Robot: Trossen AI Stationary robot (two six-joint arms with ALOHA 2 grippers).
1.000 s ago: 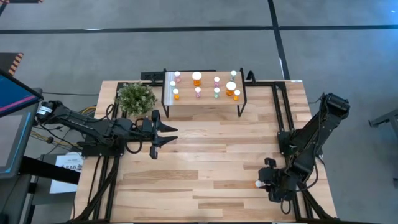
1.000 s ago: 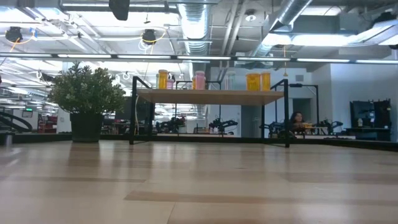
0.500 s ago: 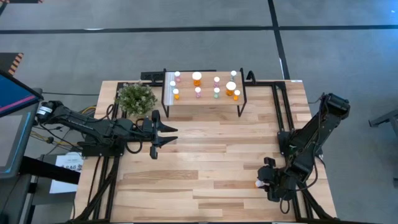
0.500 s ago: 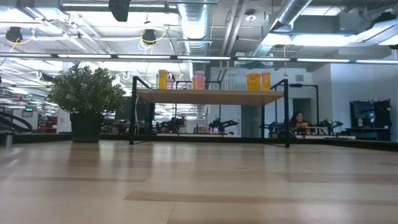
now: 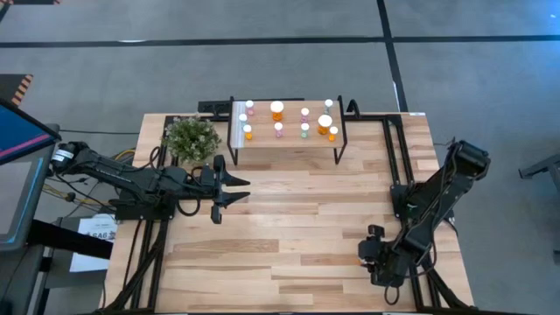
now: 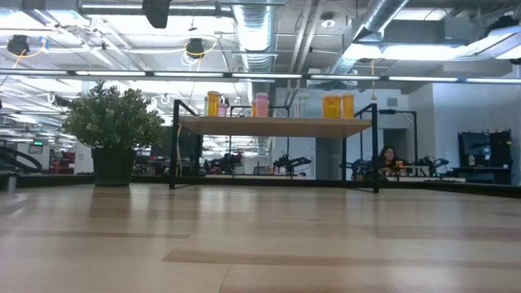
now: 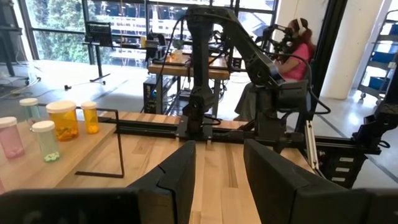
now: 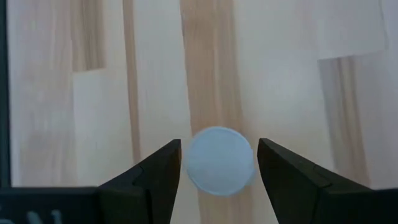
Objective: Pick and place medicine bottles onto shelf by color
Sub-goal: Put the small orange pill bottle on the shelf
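Seen in the right wrist view, my right gripper [image 8: 219, 145] is open, pointing straight down near the table's near right corner. Its fingers flank a bottle's white cap [image 8: 220, 162] with thin gaps; the cap hides the bottle's body. In the high view this gripper [image 5: 368, 255] covers that bottle. My left gripper [image 5: 243, 189] is open and waits in front of the shelf [image 5: 285, 130], its own view showing the open fingers [image 7: 217, 180]. Several white-capped orange, pink, green and clear bottles [image 5: 277, 111] stand on the shelf's wood top [image 6: 277, 125].
A potted green plant [image 5: 191, 137] stands at the shelf's left end, close to my left arm. Black frame rails [image 5: 391, 157] run along the table's right side beside my right arm. Bare wooden tabletop [image 5: 297, 227] lies between the two grippers. A person sits in the room beyond [image 6: 389, 159].
My right gripper has moved a little toward the table's left edge. It now stands over the white-capped bottle, which showed just left of it in the high view a second ago. My left arm has kept still.
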